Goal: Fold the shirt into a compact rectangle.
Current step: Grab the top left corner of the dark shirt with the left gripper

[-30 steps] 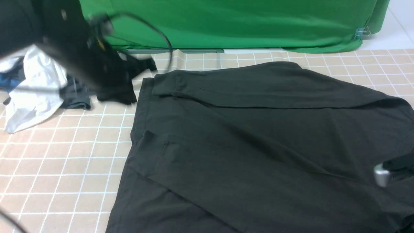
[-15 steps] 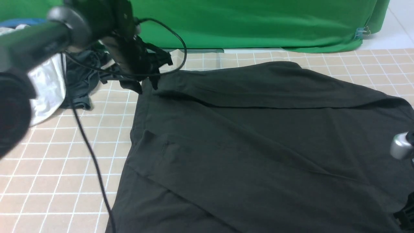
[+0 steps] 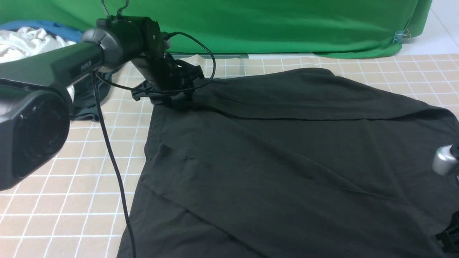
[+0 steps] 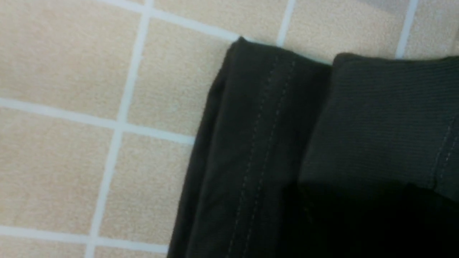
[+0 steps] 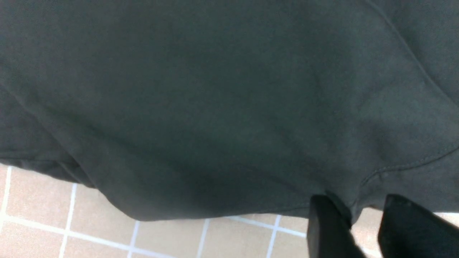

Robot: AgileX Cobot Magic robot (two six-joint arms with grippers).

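At shirt (image 3: pixel 287 150) far-left corner, left gripper (image 3: pixel 166 94) just swings in, opening unclear; right gripper (image 5: pixel 358 206) part-open at edge, likely holding cloth. Corner pick likely next.

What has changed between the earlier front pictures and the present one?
The left gripper swung from above the clothes pile on the left across to the far left corner of the shirt and now sits low there; whether it holds cloth cannot be seen. The right gripper rose slightly; its jaws stand apart at the shirt's edge. The shirt lies as before, folds unchanged.
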